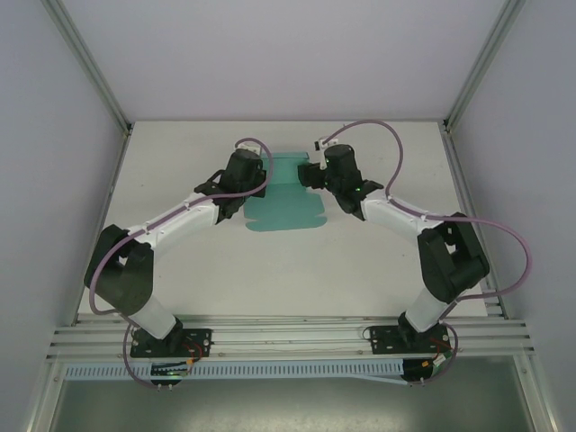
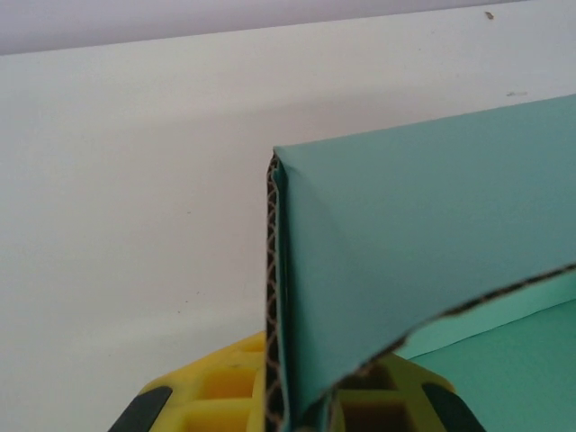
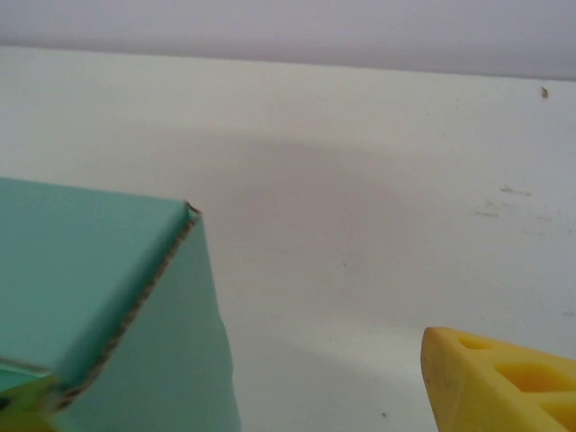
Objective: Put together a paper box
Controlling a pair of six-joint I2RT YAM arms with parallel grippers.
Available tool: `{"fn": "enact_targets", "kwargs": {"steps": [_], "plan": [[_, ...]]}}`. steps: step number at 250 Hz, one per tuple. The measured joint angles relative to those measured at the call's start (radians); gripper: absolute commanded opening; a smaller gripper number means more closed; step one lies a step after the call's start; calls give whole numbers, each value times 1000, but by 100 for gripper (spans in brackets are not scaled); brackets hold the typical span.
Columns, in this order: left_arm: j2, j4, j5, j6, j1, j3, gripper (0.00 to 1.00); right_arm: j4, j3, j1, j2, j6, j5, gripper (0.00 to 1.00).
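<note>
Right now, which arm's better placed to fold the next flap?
Probably right: left gripper is shut on a wall of the paper box, bracing it; right gripper is open and free.

A white table (image 1: 270,279) sits between pale lavender walls (image 1: 54,135), framed by aluminium rails (image 1: 288,337).

Soft, even light; a faint shadow lies on the table (image 3: 360,207) beside the paper box (image 3: 81,261), whose near edges blur.

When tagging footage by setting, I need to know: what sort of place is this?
Likely a robotics lab test cell: a white table enclosed by plain panels on aluminium framing, with the left arm and right arm bolted to a rail at its near edge.
</note>
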Motion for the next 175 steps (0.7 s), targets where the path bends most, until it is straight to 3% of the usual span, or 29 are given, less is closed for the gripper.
{"fn": "enact_targets", "kwargs": {"steps": [89,175], "plan": [[1,0,-6,-8,1,0,0,10,-34,0,-35,41,5,73],[18,-2,17,-23,2,19,0,-47,35,20,11,92,67,58]]}}
